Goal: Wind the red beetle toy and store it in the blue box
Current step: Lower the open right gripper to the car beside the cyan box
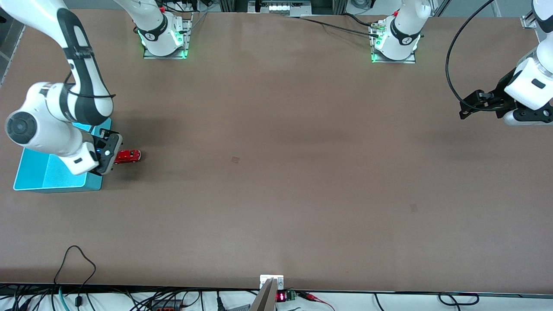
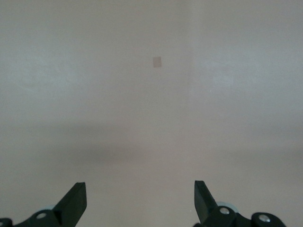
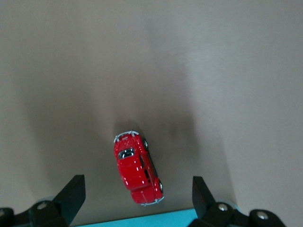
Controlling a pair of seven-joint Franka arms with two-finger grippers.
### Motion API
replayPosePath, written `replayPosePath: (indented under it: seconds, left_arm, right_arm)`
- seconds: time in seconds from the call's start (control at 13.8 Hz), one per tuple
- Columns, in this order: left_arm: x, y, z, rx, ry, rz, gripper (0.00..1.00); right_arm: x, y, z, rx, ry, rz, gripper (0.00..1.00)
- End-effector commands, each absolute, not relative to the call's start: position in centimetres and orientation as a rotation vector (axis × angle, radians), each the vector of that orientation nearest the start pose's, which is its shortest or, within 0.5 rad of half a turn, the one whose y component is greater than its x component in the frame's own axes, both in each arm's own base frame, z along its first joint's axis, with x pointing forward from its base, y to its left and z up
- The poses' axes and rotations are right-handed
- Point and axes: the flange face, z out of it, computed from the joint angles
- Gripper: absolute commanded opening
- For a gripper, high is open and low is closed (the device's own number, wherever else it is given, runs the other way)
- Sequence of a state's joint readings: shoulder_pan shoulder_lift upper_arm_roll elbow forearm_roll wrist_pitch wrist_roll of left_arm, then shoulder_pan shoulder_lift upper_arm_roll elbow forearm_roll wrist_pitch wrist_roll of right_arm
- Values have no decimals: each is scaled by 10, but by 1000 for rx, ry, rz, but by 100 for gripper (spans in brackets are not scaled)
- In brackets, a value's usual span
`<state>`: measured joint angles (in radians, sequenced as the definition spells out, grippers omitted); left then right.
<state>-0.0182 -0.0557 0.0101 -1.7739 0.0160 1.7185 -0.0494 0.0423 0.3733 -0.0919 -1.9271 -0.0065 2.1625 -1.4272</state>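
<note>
One red beetle toy (image 1: pixel 128 156), one blue box (image 1: pixel 52 177)

red beetle toy (image 1: pixel 128 156) on table (image 1: pixel 276 172) | just beside blue box (image 1: pixel 52 177)

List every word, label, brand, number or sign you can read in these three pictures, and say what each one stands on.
No text can be read with certainty.
Small red toy car, on the table beside the light blue plastic box: no lettering shows.
Black bands on the two arm bases: white marks, too small to read.
Small display at the table's near edge: red lit digits, too blurred to read.
Right gripper and left gripper, both open: no labels.
</note>
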Motion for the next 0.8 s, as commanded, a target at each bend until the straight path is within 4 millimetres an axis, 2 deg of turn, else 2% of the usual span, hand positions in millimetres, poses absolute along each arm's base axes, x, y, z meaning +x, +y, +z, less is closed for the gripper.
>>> replayPosePath:
  seconds: [0.0,0.15,0.36,0.73]
  left_arm:
    - [548,-3,577,-3136,-20,22,100]
    - [549,-3,581,-3136,-11,14,100]
    - [546,-11,584,-3131,104,41,100]
    - [544,-6,583,-3135,95,72,100]
  right_arm:
    - [605,-38,265,-2277,-2060,221,100]
    - [605,-39,254,-2277,-2062,220,100]
    - [593,-40,235,-2226,-2144,184,100]
    - [569,-47,206,-2180,-2209,155,100]
